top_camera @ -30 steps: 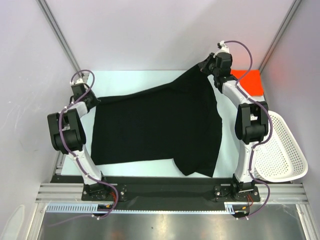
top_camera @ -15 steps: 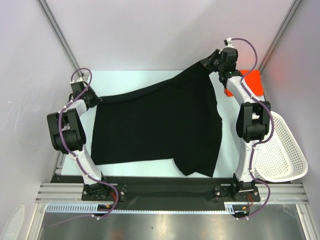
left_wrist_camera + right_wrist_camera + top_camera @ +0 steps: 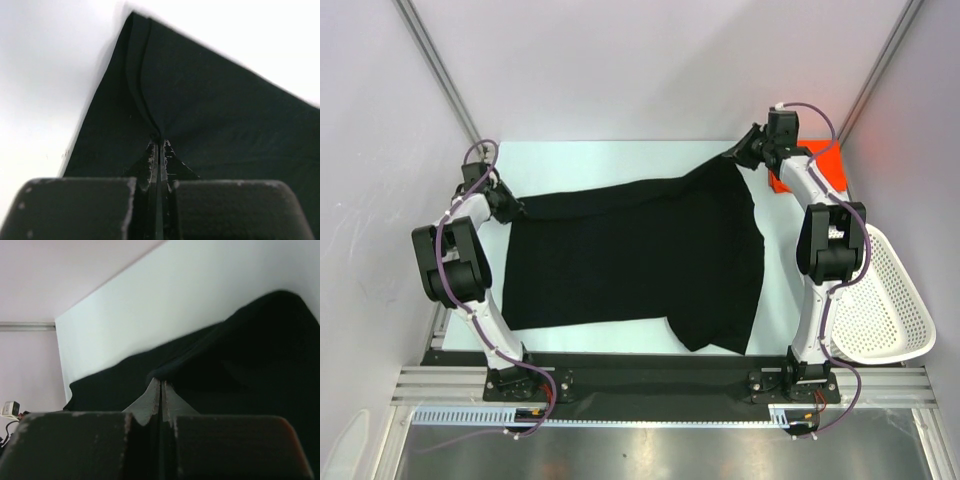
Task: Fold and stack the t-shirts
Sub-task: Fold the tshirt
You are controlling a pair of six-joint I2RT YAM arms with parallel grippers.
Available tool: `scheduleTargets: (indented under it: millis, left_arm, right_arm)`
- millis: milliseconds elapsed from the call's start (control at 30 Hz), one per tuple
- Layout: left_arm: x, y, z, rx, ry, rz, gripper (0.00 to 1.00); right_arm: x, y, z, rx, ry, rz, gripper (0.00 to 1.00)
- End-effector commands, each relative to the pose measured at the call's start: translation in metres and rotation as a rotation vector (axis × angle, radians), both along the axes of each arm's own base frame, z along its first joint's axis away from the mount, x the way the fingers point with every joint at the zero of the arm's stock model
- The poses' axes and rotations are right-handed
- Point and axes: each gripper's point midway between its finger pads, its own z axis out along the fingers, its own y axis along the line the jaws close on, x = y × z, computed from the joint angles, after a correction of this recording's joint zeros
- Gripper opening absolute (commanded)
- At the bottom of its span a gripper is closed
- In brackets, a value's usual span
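Pale bench (image 3: 600, 160) with a smooth matte top sits between plain grey-lilac walls, and most of it is covered by the black t-shirt (image 3: 640, 250). The shirt is soft, lightless cloth lying broad and nearly flat, with one sleeve drooping toward the near edge.

A second ago the shirt's far right corner was lifted into a peak, with cloth sloping down from it toward the left. Now that corner sits lower and nearer, and the far hem runs in an almost straight line from one grip to the other. This looks like the spreading step nearing its end: the fabric is pulled taut enough to lay smooth before any fold is made.

The left claw (image 3: 512, 207) has its jaws pressed together on the shirt's far left corner. Its wrist view shows a pinched ridge of cloth running straight out from the tips. The right claw (image 3: 740, 153) is likewise clamped on the far right corner, with a rounded hump of black fabric bunched over its tips.

Just behind the right arm lies the orange-red t-shirt (image 3: 823, 152), a bright flat patch at the far right corner, now more hidden by the arm than before. Off the right side sits a white mesh basket (image 3: 890, 300) of stiff perforated plastic, tilted and apart from both shirts.
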Motion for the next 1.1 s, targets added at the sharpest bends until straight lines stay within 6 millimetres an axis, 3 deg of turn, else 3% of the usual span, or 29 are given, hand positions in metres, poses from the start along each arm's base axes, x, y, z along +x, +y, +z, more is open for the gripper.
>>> scheduleTargets:
  millis: [0,233,333,467,533,633,867,1067]
  left_arm:
    - [-0.008,-0.002,0.012,-0.045,0.026,0.021,0.0]
    - [-0.023,0.006,0.003,-0.028,0.087,0.026,0.0]
    - [-0.03,0.018,0.002,-0.021,0.102,0.032,0.0]
    - [-0.031,0.035,-0.006,0.002,0.13,-0.002,0.0]
    - [-0.037,0.036,-0.019,-0.011,0.178,-0.021,0.0]
    - [-0.034,0.033,-0.024,-0.038,0.181,-0.036,0.0]
    - [-0.032,0.032,-0.036,-0.057,0.193,-0.03,0.01]
    - [-0.03,0.032,-0.044,-0.063,0.213,-0.037,0.0]
  right_arm:
    - [-0.027,-0.002,0.03,-0.001,0.027,0.022,0.0]
    - [-0.045,-0.005,0.031,0.014,0.108,0.024,0.0]
    - [-0.048,-0.006,0.037,0.027,0.137,0.026,0.0]
    - [-0.059,-0.005,0.028,0.038,0.205,0.04,0.0]
    - [-0.065,-0.004,0.027,0.047,0.219,0.044,0.0]
    - [-0.065,-0.007,0.026,0.031,0.218,0.04,0.0]
    - [-0.066,-0.004,-0.002,0.044,0.292,0.044,0.0]
    - [-0.067,-0.005,-0.013,0.017,0.309,0.039,0.0]
